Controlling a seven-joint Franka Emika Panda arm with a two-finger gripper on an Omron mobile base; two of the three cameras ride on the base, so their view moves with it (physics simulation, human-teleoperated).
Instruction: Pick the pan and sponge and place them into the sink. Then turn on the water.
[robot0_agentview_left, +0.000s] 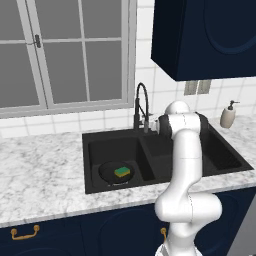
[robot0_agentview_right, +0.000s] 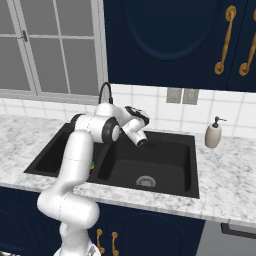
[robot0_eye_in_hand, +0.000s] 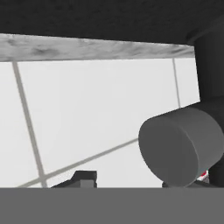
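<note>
The black pan (robot0_agentview_left: 109, 174) lies in the left basin of the black double sink (robot0_agentview_left: 95, 142), with the green and yellow sponge (robot0_agentview_left: 122, 172) resting on it. The tall black spring-neck faucet (robot0_agentview_left: 141, 106) rises behind the divider. My gripper (robot0_agentview_right: 142, 142) hangs over the back of the right basin, close to the faucet's base. In the hand view my gripper (robot0_eye_in_hand: 135, 181) is open and holds nothing. A grey cylindrical faucet handle (robot0_eye_in_hand: 181, 146) sits just above its right fingertip, beside the black faucet post (robot0_eye_in_hand: 211, 65). No water is running.
A beige soap dispenser (robot0_agentview_left: 228, 116) stands on the marble counter (robot0_agentview_left: 40, 170) right of the sink. A dark blue wall cabinet (robot0_agentview_left: 205, 35) hangs above. The window (robot0_agentview_left: 60, 55) and white tiled wall are behind the faucet.
</note>
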